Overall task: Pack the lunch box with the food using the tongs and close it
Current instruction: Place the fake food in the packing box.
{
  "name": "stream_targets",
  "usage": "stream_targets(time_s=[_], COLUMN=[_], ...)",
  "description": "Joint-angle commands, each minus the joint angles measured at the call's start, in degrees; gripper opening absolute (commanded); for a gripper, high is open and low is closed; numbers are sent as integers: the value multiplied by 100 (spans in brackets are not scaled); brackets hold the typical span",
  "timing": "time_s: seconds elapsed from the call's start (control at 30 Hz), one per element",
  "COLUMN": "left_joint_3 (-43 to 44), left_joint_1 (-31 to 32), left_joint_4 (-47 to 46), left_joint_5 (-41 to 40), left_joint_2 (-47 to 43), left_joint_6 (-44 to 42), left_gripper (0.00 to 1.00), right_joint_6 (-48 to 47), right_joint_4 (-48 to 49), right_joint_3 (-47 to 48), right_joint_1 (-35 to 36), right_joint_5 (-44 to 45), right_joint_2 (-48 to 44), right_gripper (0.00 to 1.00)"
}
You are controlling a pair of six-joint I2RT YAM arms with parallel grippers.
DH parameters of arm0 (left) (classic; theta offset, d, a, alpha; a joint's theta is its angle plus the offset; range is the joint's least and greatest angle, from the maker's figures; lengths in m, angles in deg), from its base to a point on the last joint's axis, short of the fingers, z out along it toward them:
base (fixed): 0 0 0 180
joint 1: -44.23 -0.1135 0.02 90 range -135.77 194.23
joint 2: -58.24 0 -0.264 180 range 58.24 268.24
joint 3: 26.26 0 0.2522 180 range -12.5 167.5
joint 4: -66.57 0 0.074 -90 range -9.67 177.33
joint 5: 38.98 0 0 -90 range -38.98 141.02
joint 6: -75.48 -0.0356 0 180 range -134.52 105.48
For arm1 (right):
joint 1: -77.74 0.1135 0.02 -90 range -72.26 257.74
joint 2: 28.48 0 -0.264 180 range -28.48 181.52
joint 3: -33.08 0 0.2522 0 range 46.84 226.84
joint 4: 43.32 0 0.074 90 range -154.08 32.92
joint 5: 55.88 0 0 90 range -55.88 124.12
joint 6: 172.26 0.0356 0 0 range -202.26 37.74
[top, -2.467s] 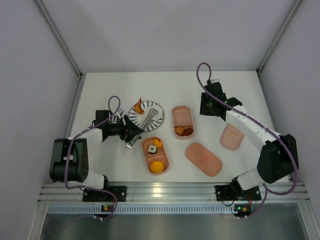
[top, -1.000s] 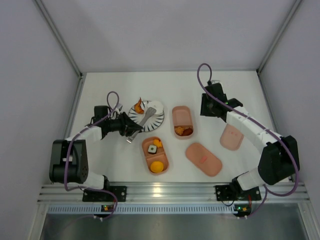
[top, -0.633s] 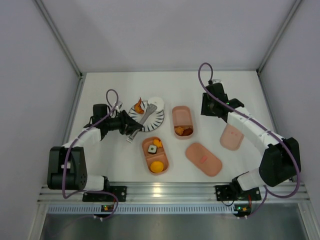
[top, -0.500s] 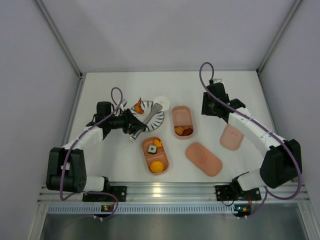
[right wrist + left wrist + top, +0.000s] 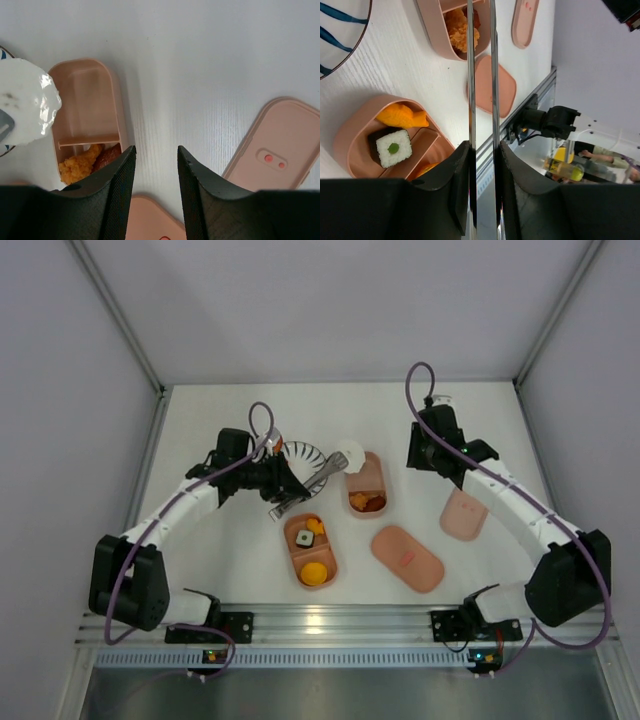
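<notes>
My left gripper (image 5: 283, 490) (image 5: 482, 150) is shut on the silvery tongs (image 5: 312, 481) (image 5: 470, 75). Their tips pinch a white crinkled piece (image 5: 350, 455) (image 5: 25, 102) over the far end of the far pink tray (image 5: 365, 466) (image 5: 85, 100). That tray holds orange fried food (image 5: 362, 503) (image 5: 80, 162) and a dark brown piece (image 5: 107, 155). The near tray (image 5: 327, 561) (image 5: 350, 140) holds a sushi piece (image 5: 393, 147), an orange fish (image 5: 402, 116) and an orange ball (image 5: 314, 573). My right gripper (image 5: 430, 455) (image 5: 156, 150) hangs open and empty just right of the far tray.
A pink lid with a red mark (image 5: 407, 558) (image 5: 492, 85) lies right of the near tray. The red-spotted lid (image 5: 463, 513) (image 5: 280, 150) lies under my right forearm. The striped plate (image 5: 303, 454) (image 5: 340, 30) sits behind the tongs. White walls enclose the table.
My left arm has swung right, carrying the tongs and the white piece from the plate to above the far tray. The right arm has barely shifted.
</notes>
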Motion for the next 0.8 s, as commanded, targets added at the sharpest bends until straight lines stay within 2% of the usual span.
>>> stream_targets(time_s=[0.0,0.4,0.77], left_joint_3=[493,2120,3384], left_joint_1=[251,1227,1930], left_joint_4=[539,1999,2658], left_joint_5=[-529,-2989,-4256], left_joint_2=[29,547,1013], left_joint_6=[-619,-1771,-2430], left_gripper=[1,0,0], right_joint_6=[46,81,125], right_joint_4=[-196,-363,-504], right_joint_3=[-8,-25,-43], right_joint_1=[-52,-52,-44], right_joint_5=[202,405,501], right_joint_2=[-280,-597,-834], right_gripper=[39,38,38])
